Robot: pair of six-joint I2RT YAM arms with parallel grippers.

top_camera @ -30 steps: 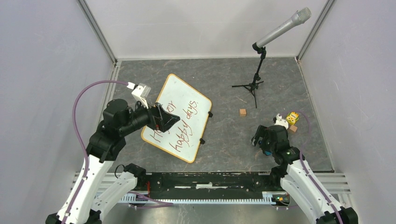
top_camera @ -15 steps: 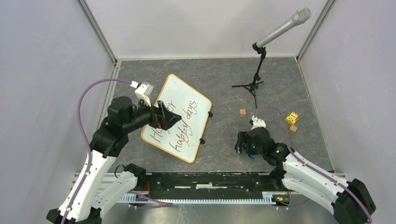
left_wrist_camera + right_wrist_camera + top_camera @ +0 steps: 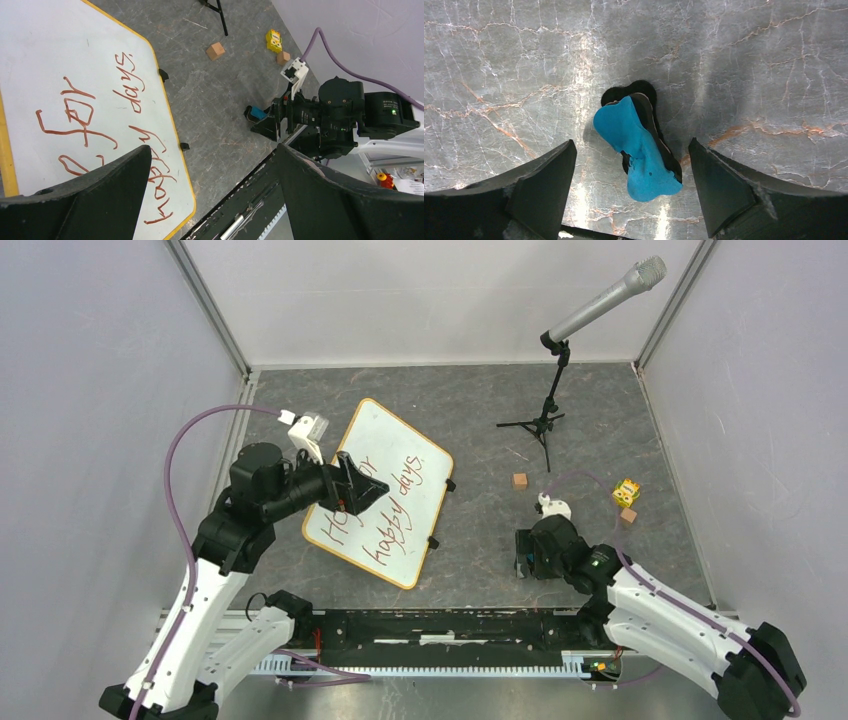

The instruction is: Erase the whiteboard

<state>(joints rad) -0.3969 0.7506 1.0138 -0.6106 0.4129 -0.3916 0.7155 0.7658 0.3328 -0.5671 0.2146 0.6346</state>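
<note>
The whiteboard (image 3: 400, 455) lies tilted on the grey floor, white with an orange-tan frame and red-brown handwriting (image 3: 85, 115). My left gripper (image 3: 366, 492) hovers over its near-left part, open and holding nothing; in the left wrist view the left gripper (image 3: 212, 150) frames the board's edge (image 3: 172, 125) and bare floor. A blue eraser (image 3: 639, 150) with a black underside lies on the floor right of the board. My right gripper (image 3: 631, 141) stands open over it, one finger on each side, gaps on both sides. The eraser (image 3: 257, 112) also shows in the left wrist view, under the right gripper (image 3: 522, 558).
A microphone on a tripod stand (image 3: 545, 425) rises at the back right. A small wooden cube (image 3: 520, 480) lies near it, a yellow toy block (image 3: 627, 490) and a brown cube (image 3: 627, 515) further right. Black clips (image 3: 433, 542) stick out from the board's right edge. The black rail (image 3: 450, 625) runs along the front.
My right arm swung left from beside the yellow block and came level over the blue eraser, its jaws narrowing slightly. The left gripper barely shifted above the board.
</note>
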